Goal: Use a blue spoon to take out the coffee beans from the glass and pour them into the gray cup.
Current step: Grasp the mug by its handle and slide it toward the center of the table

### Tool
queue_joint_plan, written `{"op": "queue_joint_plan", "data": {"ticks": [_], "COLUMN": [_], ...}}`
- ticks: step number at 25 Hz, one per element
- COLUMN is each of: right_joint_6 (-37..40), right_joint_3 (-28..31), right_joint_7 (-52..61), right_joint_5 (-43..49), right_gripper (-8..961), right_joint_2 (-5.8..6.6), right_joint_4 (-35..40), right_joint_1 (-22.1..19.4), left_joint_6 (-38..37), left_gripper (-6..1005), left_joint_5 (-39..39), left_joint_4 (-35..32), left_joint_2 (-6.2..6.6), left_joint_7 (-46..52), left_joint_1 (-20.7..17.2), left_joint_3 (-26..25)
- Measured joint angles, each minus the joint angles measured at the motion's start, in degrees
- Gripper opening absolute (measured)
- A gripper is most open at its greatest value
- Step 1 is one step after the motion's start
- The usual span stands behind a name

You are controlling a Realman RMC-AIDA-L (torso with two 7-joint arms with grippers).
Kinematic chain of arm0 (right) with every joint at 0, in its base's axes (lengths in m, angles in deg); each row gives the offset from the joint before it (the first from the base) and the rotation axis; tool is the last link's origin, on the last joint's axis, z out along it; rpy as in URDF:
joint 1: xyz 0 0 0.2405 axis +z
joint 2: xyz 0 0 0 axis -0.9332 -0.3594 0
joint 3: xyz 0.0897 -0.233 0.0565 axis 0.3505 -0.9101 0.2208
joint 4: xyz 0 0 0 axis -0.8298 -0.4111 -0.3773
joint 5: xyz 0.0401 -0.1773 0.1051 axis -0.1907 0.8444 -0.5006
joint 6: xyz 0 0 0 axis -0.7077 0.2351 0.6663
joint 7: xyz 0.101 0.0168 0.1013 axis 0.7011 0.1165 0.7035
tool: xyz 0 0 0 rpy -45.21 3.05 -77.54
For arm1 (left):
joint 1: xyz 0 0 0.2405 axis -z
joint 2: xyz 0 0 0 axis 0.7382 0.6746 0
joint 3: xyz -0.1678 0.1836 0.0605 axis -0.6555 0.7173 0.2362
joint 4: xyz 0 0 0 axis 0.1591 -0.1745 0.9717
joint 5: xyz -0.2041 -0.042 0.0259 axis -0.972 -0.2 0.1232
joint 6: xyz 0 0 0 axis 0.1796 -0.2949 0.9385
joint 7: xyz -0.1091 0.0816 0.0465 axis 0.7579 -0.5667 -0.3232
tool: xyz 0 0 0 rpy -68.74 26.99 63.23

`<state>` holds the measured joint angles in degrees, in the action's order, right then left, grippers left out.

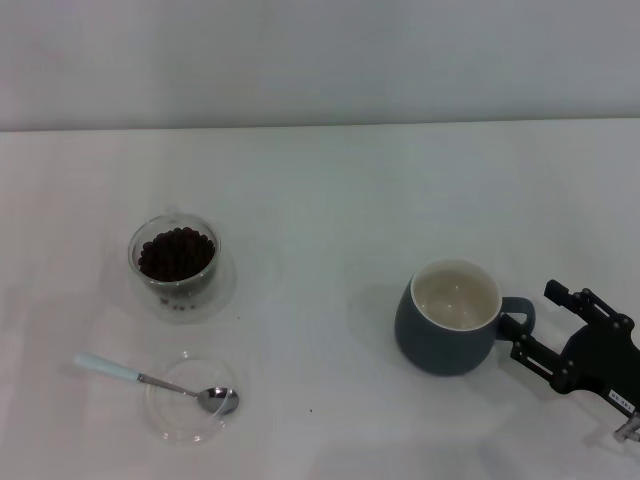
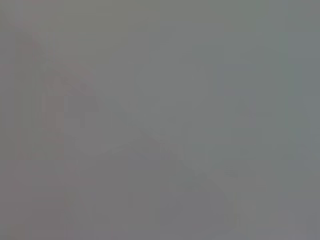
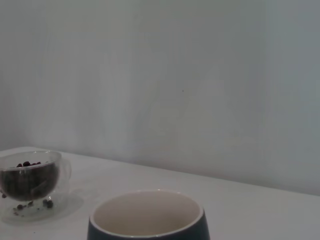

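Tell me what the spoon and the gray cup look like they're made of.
The blue spoon: shiny metal bowl and stem, judging by the reflections, with a matte pale blue handle, possibly plastic or ceramic. The gray cup: likely glazed ceramic, thick-walled, smooth blue-gray outside and cream inside with a soft sheen.

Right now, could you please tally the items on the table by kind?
Clear glassware: 2, the glass and a shallow dish
Ceramic mugs: 1, the gray cup
Spoons: 1, the blue spoon
Total: 4
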<state>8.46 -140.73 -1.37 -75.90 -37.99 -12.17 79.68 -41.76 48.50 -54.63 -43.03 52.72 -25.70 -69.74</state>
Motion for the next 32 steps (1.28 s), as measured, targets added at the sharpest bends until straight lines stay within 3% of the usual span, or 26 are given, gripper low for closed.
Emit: {"op": "queue_joint_plan", "data": {"ticks": [18,32], "right_joint_6": [-7.41,-8.08], "right_joint_3": [0.61,1.81], "right_joint_7": [-0.29,-0.36], "right_joint_5": [-0.64,-0.71], "right_gripper": [785,771], "right_joint_2": [-0.08,-0.08], "right_joint_4": [2.82,4.16], "right_joint_1": [0.85,1.14], "left_joint_6": [-0.01,0.05], "left_gripper": [888,887], "left_joint_5": [-0.19,-0.2], "left_joint_4": [-0.43,-0.51], "left_joint_2": [0.2,0.21], "left_joint_7": [-0.11,-0.14], "left_joint_1": [0.07,0.18], "left_joint_3": [-0.12,-0.12]}}
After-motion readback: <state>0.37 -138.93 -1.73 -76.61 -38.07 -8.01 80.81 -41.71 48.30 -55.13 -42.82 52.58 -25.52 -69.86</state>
